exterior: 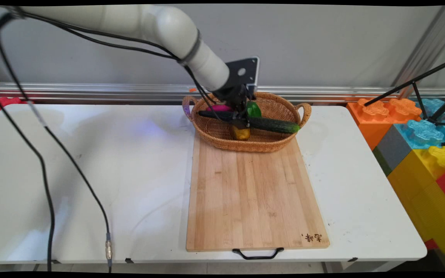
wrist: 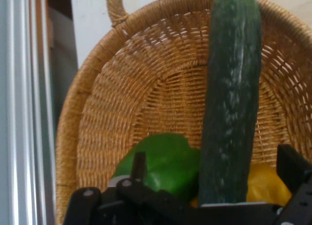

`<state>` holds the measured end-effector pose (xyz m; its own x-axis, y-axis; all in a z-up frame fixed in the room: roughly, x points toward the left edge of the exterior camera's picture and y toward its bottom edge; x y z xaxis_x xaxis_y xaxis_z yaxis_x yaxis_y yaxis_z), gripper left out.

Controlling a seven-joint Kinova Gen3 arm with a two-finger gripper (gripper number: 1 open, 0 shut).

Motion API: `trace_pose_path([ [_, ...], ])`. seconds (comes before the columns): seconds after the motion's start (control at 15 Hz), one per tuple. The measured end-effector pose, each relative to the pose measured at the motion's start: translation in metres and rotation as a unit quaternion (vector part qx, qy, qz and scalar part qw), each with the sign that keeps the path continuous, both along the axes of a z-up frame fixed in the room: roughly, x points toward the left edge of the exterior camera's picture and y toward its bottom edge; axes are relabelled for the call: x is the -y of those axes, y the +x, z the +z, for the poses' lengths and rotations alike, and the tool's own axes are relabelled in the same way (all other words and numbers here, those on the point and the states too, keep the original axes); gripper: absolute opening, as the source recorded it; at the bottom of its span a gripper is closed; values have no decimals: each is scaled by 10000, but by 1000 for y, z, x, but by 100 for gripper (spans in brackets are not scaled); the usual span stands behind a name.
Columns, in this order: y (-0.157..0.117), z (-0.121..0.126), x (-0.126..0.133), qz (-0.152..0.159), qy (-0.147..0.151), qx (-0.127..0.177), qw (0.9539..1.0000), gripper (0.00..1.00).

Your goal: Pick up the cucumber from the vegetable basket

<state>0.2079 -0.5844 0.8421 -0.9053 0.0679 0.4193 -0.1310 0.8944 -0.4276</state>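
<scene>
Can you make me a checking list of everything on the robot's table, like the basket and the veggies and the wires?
Surface: white table with a pale wooden cutting board, its black handle at the near edge.
Things: oval wicker basket with two handles on the board's far end, holding a long dark green cucumber, a green pepper, a yellow vegetable and something pink.
Clutter: nothing seen.
Gripper: black two-finger gripper down in the basket at the cucumber; it is open and does not grip it.
Cables: black cables hang from the arm over the table's left side.
Surroundings: grey wall, big coloured toy blocks on the right.
</scene>
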Motion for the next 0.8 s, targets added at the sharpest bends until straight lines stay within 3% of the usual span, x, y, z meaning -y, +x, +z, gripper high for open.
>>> trace_pose_path([
  [0.53,-28,-32,23,-405,-2,361,9985,100],
  [0.6,-30,-33,24,-436,-2,371,9984,0],
  [0.8,-37,-34,23,-515,27,382,9979,0],
])
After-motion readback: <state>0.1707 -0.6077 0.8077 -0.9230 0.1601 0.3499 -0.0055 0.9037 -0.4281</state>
